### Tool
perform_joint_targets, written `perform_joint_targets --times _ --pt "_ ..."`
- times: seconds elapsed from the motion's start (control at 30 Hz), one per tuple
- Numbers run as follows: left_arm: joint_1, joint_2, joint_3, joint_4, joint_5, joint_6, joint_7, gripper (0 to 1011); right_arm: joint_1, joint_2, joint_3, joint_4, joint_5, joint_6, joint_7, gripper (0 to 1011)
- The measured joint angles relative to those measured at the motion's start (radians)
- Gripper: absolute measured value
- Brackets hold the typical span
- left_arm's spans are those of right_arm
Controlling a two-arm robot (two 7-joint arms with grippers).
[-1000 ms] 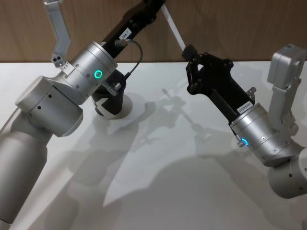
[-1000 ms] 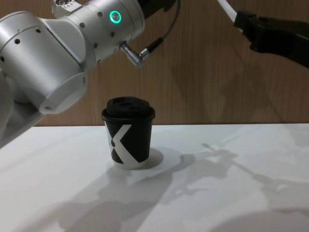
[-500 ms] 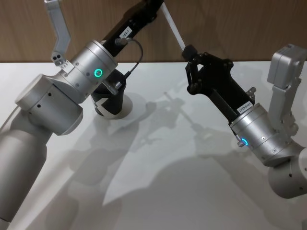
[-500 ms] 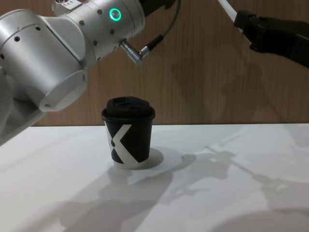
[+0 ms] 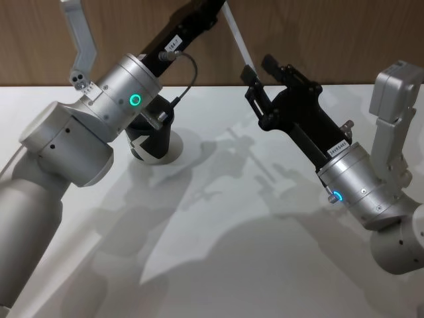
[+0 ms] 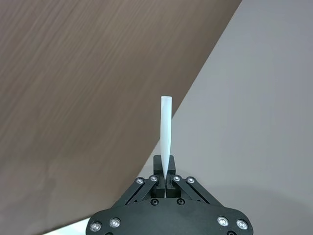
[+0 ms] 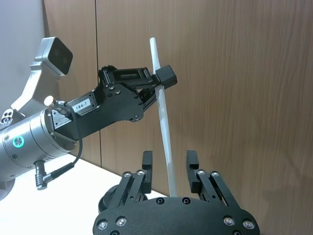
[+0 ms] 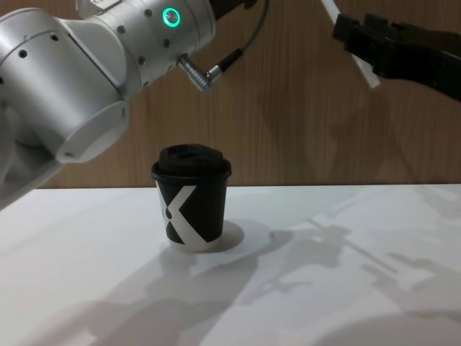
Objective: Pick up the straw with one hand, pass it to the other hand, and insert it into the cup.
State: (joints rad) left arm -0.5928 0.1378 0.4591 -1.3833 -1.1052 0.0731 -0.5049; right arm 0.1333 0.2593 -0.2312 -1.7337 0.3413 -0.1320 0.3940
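My left gripper (image 6: pixel 165 171) is shut on one end of the white straw (image 6: pixel 166 127), holding it high in the air in front of the wooden wall. In the right wrist view that left gripper (image 7: pixel 159 81) clamps the straw (image 7: pixel 162 115) near its upper end. My right gripper (image 7: pixel 168 159) stands open around the straw's lower end, its fingers clear on both sides. From the head, the right gripper (image 5: pixel 260 74) sits just below the straw (image 5: pixel 238 40). The black cup (image 8: pixel 191 205) with its lid stands on the white table, below and to the left of the straw.
The left arm (image 5: pixel 132 99) reaches over the cup (image 5: pixel 151 144) and hides part of it from the head. A wooden wall (image 8: pixel 302 130) rises behind the white table (image 8: pixel 324 288).
My right gripper has opened and let go of the straw, its fingers now spread on either side. The left gripper keeps its hold, and the straw has barely moved.
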Motion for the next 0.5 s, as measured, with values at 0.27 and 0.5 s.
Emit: perform_joint_targets --times 0.27,0.5 --pt "0.000 0.041 0.008 -0.028 0.061 -0.039 0.026 12 0.000 0.000 0.000 0.000 0.000 0.000 0.000 655" --pt "0.003 0.087 0.009 -0.067 0.137 -0.082 0.053 12 0.000 0.000 0.000 0.000 0.000 0.000 0.000 869"
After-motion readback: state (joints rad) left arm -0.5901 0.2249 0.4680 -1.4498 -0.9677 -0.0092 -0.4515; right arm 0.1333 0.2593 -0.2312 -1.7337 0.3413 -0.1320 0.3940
